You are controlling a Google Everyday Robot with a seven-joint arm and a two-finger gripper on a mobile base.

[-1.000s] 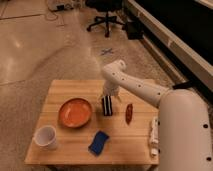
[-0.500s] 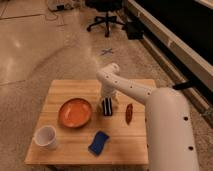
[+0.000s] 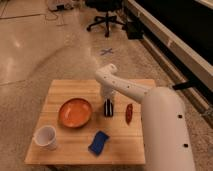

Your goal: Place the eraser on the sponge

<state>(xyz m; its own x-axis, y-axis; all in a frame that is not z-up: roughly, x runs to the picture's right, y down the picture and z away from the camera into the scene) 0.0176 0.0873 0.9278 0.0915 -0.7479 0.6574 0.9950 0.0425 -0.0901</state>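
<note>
The eraser, a small black block with white stripes, lies near the middle of the wooden table. My gripper hangs straight over it at the end of the white arm, its tips down at the block's top. The sponge, a bright blue pad, lies nearer the table's front edge, below and slightly left of the eraser, apart from it.
An orange plate sits left of the eraser. A white cup stands at the front left corner. A reddish-brown oblong thing lies right of the eraser. An office chair stands far behind on the floor.
The arm has swung leftward across the view and now covers the table's right side. The gripper has stayed over the eraser, which has not moved.
</note>
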